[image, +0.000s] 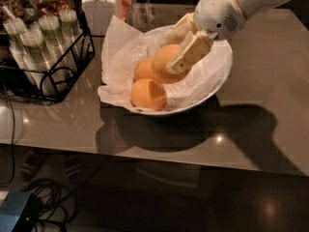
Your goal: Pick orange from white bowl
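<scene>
A robot's gripper [175, 52] clamps the orange [162, 62] between its two cream-coloured fingers [192, 51], one across the front of the fruit and one behind it, inside the rim of the white bowl [218, 70] on a glossy grey table [263, 110]. The white arm [241, 1] reaches in from the upper right corner, with the wrist hanging over the bowl's far rim.

The held orange sits higher than two other oranges in the bowl: a paler one [148, 94] against the near rim, and a smaller one [143, 70] just behind it. The held fruit overlaps the smaller one in this view, and it cannot be told whether they touch.

A crumpled white paper sheet [118, 50] lines the bowl and spills over its left rim, standing up in a peak at the back left.

To the left, near the paper's edge, a black wire rack [72, 76] holds stacks of clear plastic cups [31, 40]. A white jar [100, 6] stands behind the bowl at the table's back.

To the right of the bowl the tabletop lies bare out to the frame's edge. In front, a band of table separates the bowl from the table's front edge, which crosses the frame below. Cables [46, 211] lie on the dark floor beneath.
</scene>
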You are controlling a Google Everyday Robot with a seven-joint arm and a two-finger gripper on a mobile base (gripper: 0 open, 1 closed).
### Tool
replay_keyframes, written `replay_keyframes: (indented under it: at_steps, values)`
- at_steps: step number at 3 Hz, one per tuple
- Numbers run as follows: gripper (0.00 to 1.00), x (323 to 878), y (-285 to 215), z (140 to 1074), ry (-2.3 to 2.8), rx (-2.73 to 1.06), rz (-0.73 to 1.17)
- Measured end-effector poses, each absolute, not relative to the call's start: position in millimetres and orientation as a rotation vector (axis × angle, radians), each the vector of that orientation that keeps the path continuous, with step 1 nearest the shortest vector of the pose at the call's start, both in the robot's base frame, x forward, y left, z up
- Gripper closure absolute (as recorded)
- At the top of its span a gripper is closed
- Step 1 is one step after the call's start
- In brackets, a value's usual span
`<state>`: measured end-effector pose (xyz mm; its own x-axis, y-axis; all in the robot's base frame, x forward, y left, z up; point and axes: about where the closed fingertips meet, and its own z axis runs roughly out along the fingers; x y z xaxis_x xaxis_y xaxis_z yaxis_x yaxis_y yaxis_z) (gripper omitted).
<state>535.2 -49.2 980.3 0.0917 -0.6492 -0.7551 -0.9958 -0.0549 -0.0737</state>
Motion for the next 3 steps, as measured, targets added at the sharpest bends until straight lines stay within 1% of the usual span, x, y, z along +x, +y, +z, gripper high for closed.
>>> replay_keyframes:
  at_steps: [1,2,3]
  values:
    - [1.0,502.4,-62.2,1010.5,1.627,-1.702,0.683]
    - [1.0,482.3,-73.1,1024.3,1.642,-1.656,0.638]
    - [1.0,475.4,-83.6,1026.5,1.651,-1.612,0.632]
